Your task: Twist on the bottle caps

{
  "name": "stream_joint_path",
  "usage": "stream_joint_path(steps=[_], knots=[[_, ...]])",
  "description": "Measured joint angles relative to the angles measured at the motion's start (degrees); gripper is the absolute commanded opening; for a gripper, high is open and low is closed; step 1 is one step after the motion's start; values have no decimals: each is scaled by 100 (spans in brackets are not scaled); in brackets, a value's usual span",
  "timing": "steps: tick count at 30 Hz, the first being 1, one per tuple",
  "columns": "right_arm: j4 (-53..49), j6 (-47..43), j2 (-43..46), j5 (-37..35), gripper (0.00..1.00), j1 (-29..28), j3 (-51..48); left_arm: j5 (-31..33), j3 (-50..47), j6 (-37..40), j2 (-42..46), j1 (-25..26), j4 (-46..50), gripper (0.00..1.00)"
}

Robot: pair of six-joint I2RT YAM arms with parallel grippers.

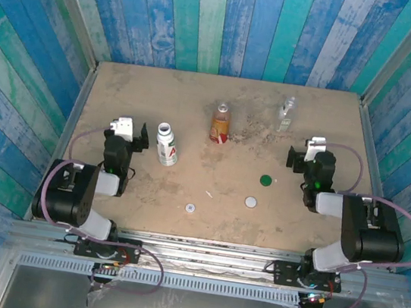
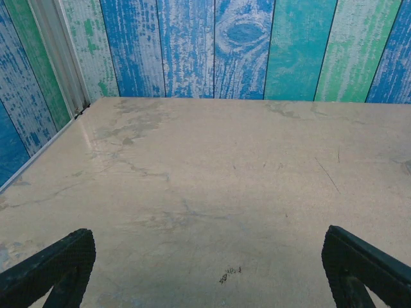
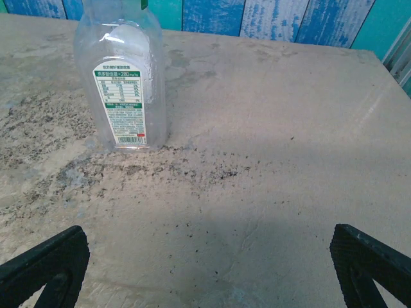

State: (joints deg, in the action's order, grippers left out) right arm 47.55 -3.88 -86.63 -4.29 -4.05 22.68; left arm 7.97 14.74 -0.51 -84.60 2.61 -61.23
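Three bottles stand uncapped on the table: a white one with a red-and-green label (image 1: 166,145) left of centre, an amber-orange one (image 1: 220,123) at mid-back, and a slim clear one (image 1: 286,114) (image 3: 123,77) at back right. Three caps lie in front of them: dark green (image 1: 265,181), white (image 1: 250,202), and a smaller pale one (image 1: 191,207). My left gripper (image 1: 133,137) (image 2: 209,269) hangs open beside the white bottle, holding nothing. On the other side my right gripper (image 1: 302,157) (image 3: 209,269) is open and empty, with the clear bottle ahead to its left.
Blue and green plank walls close in the table (image 1: 160,94) on three sides, with metal rails along its left and right edges. Both arm bases sit at the near edge. The tabletop is scuffed and speckled with dark grit near the clear bottle.
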Motion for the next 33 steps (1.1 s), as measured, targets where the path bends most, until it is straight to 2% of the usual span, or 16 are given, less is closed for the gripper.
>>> stream_joint_path(steps=[30,33], knots=[[0,0,0,0,100,0,0,4,0,-4,2,0,-4,94],[-7,-13,11,4,100,-17,0,168,-11,-85,20,0,9,94]])
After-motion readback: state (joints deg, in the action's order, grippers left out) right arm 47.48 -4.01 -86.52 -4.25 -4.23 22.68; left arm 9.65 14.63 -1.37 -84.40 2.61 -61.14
